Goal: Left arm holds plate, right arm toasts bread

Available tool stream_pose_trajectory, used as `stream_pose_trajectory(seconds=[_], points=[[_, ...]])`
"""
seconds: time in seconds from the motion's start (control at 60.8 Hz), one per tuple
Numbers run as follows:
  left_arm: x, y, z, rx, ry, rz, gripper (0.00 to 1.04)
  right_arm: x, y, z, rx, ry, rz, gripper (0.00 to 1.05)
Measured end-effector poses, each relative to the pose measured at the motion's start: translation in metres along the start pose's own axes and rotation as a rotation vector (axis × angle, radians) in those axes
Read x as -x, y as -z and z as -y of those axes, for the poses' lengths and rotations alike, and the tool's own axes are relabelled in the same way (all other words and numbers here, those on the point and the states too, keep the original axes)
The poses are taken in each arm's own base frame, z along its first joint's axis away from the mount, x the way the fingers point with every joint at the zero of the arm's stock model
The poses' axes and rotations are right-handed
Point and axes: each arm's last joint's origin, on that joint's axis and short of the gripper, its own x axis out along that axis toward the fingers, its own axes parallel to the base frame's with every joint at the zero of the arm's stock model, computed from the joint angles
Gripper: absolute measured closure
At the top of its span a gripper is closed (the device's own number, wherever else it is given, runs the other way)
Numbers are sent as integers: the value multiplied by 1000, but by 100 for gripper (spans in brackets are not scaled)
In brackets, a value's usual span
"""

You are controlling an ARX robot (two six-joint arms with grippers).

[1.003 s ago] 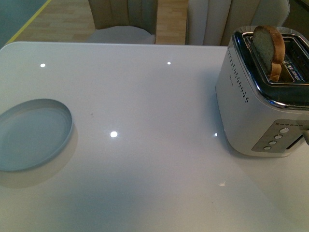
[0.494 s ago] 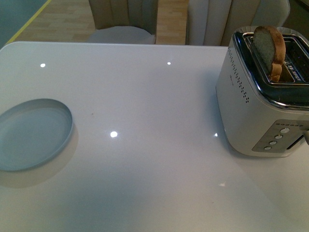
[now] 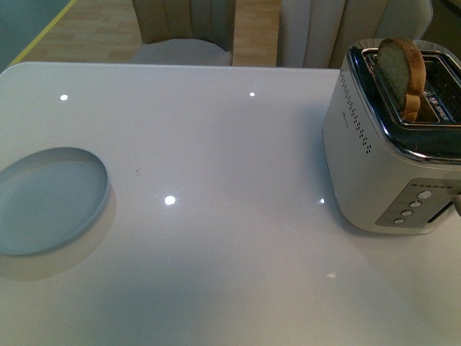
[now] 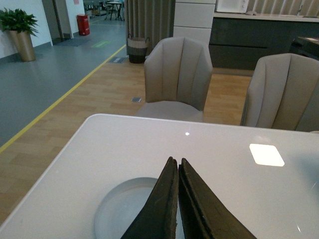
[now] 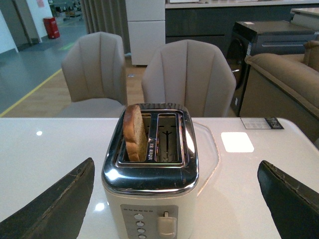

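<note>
**Bread Up in the Toaster, Plate Not Yet Held**

Nearest in the left wrist view, the black left claw [image 4: 177,199] is seen pressed shut with nothing in it. Just past its tips, the round, shallow, pale blue-grey plate [image 4: 124,209] is found lying flat on the shiny white worktop [image 3: 230,158], near the left edge. The plate is not touched by the claw.

In the right wrist view, the black right claw [image 5: 177,206] is spread wide, with one finger seen at each side and nothing held. Straight past it, the cream and silver two-slot toaster [image 5: 150,191] is stood on the right part of the worktop. The slice of light brown bread with a darker crust [image 5: 134,132] is stuck up out of one slot, with its round end on top. The other slot is empty.

Farther back, two grey padded chairs [image 5: 187,74] are tucked behind the worktop.

The bread is likely light and a bit crumbly, so it could be pinched softly on its flat sides near the top. The plate is likely stiff, smooth and breakable, so it is best taken by its low rim.
</note>
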Motion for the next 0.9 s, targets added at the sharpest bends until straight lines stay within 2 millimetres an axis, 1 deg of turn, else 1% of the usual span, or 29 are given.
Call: stream_pose_trajectory(seconds=[0.148, 0.165, 0.197, 0.28, 0.313, 0.329, 0.411, 0.428, 0.477, 0.494, 0.543, 0.559, 0.642, 0.658, 0.724, 0.905], points=[[0, 0, 0, 0, 0, 1, 102, 0, 0, 0, 0, 0, 0, 9], [0, 0, 0, 0, 0, 2, 100, 0, 0, 0, 0, 0, 0, 9], [0, 0, 0, 0, 0, 2, 95, 0, 0, 0, 0, 0, 0, 9], [0, 0, 0, 0, 0, 2, 77, 0, 0, 0, 0, 0, 0, 9], [0, 0, 0, 0, 0, 2, 69, 0, 0, 0, 0, 0, 0, 9], [0, 0, 0, 0, 0, 2, 67, 0, 0, 0, 0, 0, 0, 9], [0, 0, 0, 0, 0, 2, 49, 0, 0, 0, 0, 0, 0, 9], [0, 0, 0, 0, 0, 2, 47, 0, 0, 0, 0, 0, 0, 9], [0, 0, 0, 0, 0, 2, 37, 0, 0, 0, 0, 0, 0, 9], [0, 0, 0, 0, 0, 2, 35, 0, 0, 0, 0, 0, 0, 9], [0, 0, 0, 0, 0, 2, 24, 0, 0, 0, 0, 0, 0, 9], [0, 0, 0, 0, 0, 2, 22, 0, 0, 0, 0, 0, 0, 9], [0, 0, 0, 0, 0, 2, 7, 0, 0, 0, 0, 0, 0, 9], [0, 0, 0, -1, 0, 2, 6, 0, 0, 0, 0, 0, 0, 9], [0, 0, 0, -2, 0, 2, 8, 0, 0, 0, 0, 0, 0, 9], [0, 0, 0, -2, 0, 2, 7, 0, 0, 0, 0, 0, 0, 9]])
